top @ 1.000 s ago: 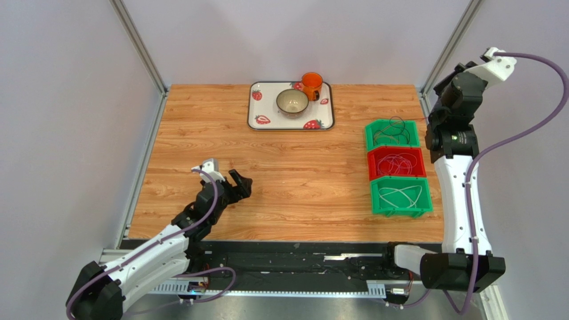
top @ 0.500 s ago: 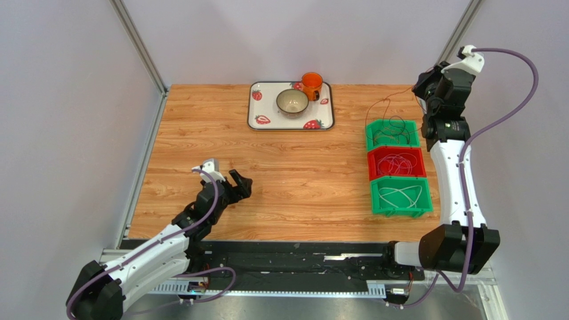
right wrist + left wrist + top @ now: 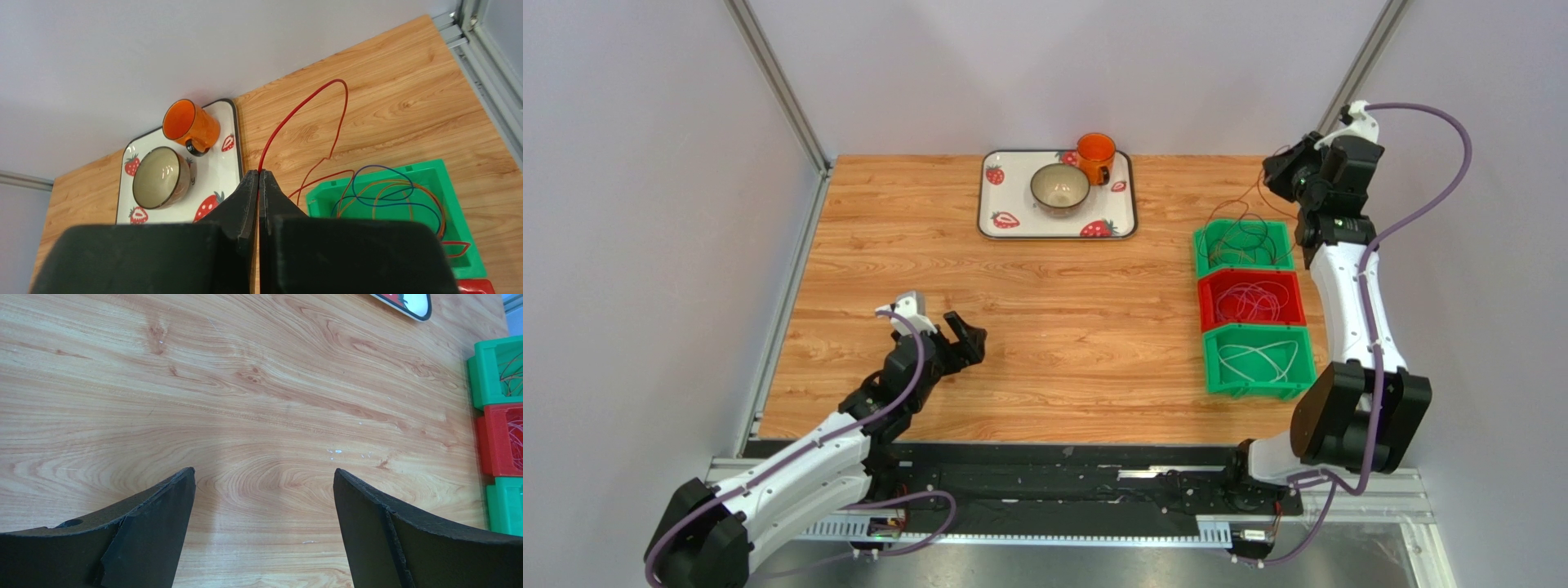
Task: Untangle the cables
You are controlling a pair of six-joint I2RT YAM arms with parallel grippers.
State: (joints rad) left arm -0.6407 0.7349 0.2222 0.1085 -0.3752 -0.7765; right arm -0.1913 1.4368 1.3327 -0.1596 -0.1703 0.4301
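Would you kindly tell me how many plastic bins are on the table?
3, in a column on the right of the table: far green bin, middle red bin, near green bin. None seems hidden.

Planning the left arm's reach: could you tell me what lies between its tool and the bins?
Only bare table separates the left tool from the bins, as the top external view shows.

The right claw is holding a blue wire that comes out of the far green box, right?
Not quite. The wire pinched in the right claw is red, not blue, as the right wrist view shows. It does come out of the far green box.
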